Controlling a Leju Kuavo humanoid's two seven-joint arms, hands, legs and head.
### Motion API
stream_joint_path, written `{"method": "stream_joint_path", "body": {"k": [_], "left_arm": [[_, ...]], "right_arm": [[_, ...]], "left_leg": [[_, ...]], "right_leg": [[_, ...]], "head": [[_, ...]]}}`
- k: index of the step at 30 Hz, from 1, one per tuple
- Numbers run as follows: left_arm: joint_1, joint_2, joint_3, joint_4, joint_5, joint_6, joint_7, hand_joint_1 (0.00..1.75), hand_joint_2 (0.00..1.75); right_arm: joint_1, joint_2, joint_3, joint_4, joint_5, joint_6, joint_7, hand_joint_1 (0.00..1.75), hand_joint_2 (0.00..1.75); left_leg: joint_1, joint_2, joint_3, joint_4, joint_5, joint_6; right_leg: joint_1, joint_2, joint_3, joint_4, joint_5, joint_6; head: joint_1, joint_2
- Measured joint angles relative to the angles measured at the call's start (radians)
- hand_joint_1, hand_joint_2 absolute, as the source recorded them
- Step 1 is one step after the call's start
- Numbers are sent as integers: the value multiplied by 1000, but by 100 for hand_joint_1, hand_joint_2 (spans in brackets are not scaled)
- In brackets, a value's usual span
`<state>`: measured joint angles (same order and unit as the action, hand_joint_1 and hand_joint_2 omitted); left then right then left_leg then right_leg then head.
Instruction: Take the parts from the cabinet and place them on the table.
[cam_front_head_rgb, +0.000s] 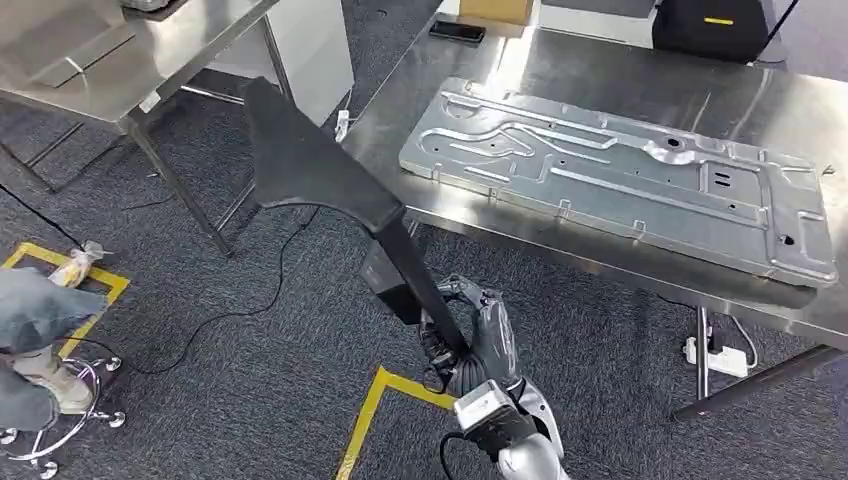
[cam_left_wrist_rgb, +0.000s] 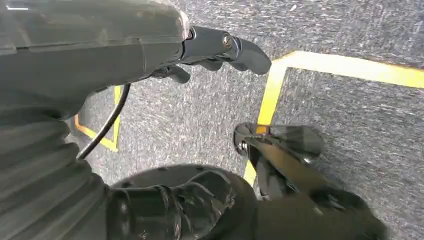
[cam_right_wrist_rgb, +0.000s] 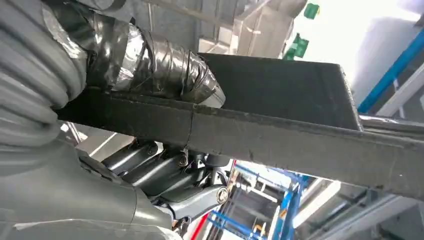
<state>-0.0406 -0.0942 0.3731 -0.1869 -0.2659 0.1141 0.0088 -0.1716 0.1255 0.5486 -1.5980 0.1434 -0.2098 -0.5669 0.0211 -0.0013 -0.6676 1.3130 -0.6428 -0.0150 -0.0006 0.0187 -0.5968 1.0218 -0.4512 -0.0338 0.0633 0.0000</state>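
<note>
One black part, long, with wide flat end and narrow stem, gripped at stem by right hand, low over carpet, wide end raised toward gap between two steel tables. Right wrist view: thumb over top of part, dark fingers curled beneath. Left hand hangs over carpet, holds nothing, fingers partly extended. Table at right carries large stamped metal panel, phone at far edge. Yellow floor tape just beside right hand. Person's leg at left.
</note>
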Motion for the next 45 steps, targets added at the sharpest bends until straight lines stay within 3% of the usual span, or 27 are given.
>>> {"method": "stream_joint_path", "body": {"k": [1,3,4,5,6,7,9,11,14,15,16,17,19,20,23,25,27,29,30,31,32,34,36,39,41,44,45], "left_arm": [[1,0,0,0,-2,0,0,0,175],[6,3,0,0,-8,-1,2,0,175],[9,4,0,0,-10,-1,2,0,175],[12,6,0,0,-10,-1,3,0,175],[10,6,0,0,-13,-2,3,0,175],[8,6,0,0,-16,-3,2,0,175],[4,4,-1,0,-20,-7,2,0,175],[5,4,-1,0,-22,-13,0,0,175],[5,4,-1,0,-30,-16,-1,0,175],[4,4,-1,0,-30,-16,-2,0,175],[3,3,-2,0,-31,-16,-3,0,175],[2,3,-2,0,-33,-16,-3,0,175],[0,2,-5,0,-37,-17,-3,0,175],[1,2,-6,0,-40,-16,-3,0,175],[-8,2,-8,0,-45,-16,1,0,175],[-13,2,-10,0,-49,-14,5,0,175],[-11,2,-11,0,-51,-13,11,0,175],[-10,2,-13,0,-51,-14,12,0,175],[-10,2,-14,0,-52,-14,13,0,175],[-10,2,-15,0,-54,-13,13,0,175],[-9,2,-16,0,-55,-13,13,0,175],[-6,3,-16,0,-59,-13,14,0,175],[-5,3,-17,0,-61,-13,14,0,175],[-6,3,-19,0,-64,-15,13,0,175],[-6,1,-20,0,-64,-15,13,0,175],[-7,0,-22,0,-65,-15,16,0,175],[-6,0,-22,0,-65,-16,18,0,175]], "right_arm": [[1,0,0,0,0,0,0,169,175],[2,0,0,0,0,0,0,169,175],[2,0,0,0,0,0,0,169,175],[2,0,0,0,0,-1,0,169,175],[3,0,0,0,0,-3,0,169,175],[6,0,0,-1,0,-6,1,169,175],[13,-1,0,-6,0,-12,1,169,175],[16,-3,0,-11,2,-15,1,169,175],[20,-5,0,-14,3,-21,1,169,175],[24,-7,0,-14,4,-24,2,169,175],[27,-10,0,-14,5,-28,2,169,175],[28,-11,0,-14,7,-31,2,169,175],[29,-12,0,-19,11,-38,2,169,175],[28,-12,0,-23,14,-42,2,169,175],[33,-15,0,-30,22,-56,4,169,175],[34,-16,0,-35,25,-61,8,169,175],[34,-16,0,-39,31,-68,8,169,175],[36,-17,0,-39,34,-71,10,169,175],[38,-18,0,-39,34,-71,11,169,175],[39,-19,0,-39,35,-71,10,169,175],[40,-19,0,-39,37,-71,11,169,175],[40,-19,0,-42,37,-72,10,169,175],[40,-19,0,-47,37,-72,10,169,175],[42,-20,0,-50,37,-73,10,169,175],[42,-21,0,-60,36,-73,10,169,175],[38,-21,0,-67,18,-72,11,169,175],[39,-22,0,-67,14,-72,11,169,175]], "left_leg": [[0,0,3,-30,33,3],[0,-9,52,-181,149,11],[0,-35,76,-264,198,15],[0,-66,73,-273,169,18],[-5,-67,74,-282,152,18],[-7,-62,77,-284,181,22],[2,-43,85,-293,188,32],[5,-19,96,-303,191,43],[2,12,97,-301,184,48],[2,23,98,-299,181,47],[2,33,101,-298,178,46],[2,43,106,-297,173,44],[3,57,119,-295,162,36],[-2,57,118,-295,158,28],[-4,66,127,-300,155,11],[0,65,127,-295,145,0],[2,23,87,-197,80,-3],[1,9,8,-35,10,-7],[1,9,-19,14,3,-7],[1,9,-23,14,22,-5],[0,9,-4,-36,64,0],[-1,8,77,-218,167,12],[-8,5,107,-293,164,20],[-13,4,105,-290,166,29],[-2,7,117,-307,174,41],[-2,10,118,-307,171,51],[-2,10,118,-307,169,52]], "right_leg": [[0,9,4,2,-4,0],[1,32,17,5,-12,4],[-1,41,19,6,-16,8],[1,48,17,9,-15,12],[-4,58,5,12,-15,19],[-5,65,4,12,-18,27],[1,86,6,8,-15,40],[3,15,-14,58,-53,47],[-7,-8,-130,275,-145,59],[-10,-9,-156,314,-145,62],[-13,-10,-152,297,-120,65],[-15,-16,-123,235,-76,65],[-14,-48,-27,51,11,60],[-6,-57,-9,21,-7,56],[2,-45,-12,17,-5,41],[-11,-39,-4,3,1,25],[-10,-37,-2,1,0,14],[-5,-32,-2,2,-3,9],[-2,-29,-2,2,-4,8],[0,-24,1,3,-5,7],[2,-18,4,4,-7,6],[4,-9,16,5,-13,9],[10,-6,12,11,-18,18],[5,-6,12,5,-14,34],[4,-8,4,30,-35,47],[-4,-10,-102,241,-136,60],[-6,-11,-138,302,-148,64]], "head": [[1,0],[0,0],[1,0],[2,0],[0,0],[1,0],[1,0],[5,0],[4,0],[4,0],[4,0],[3,0],[4,0],[4,0],[3,0],[3,0],[1,0],[1,0],[1,0],[1,0],[1,0],[1,0],[2,0],[2,0],[4,0],[3,0],[3,0]]}}
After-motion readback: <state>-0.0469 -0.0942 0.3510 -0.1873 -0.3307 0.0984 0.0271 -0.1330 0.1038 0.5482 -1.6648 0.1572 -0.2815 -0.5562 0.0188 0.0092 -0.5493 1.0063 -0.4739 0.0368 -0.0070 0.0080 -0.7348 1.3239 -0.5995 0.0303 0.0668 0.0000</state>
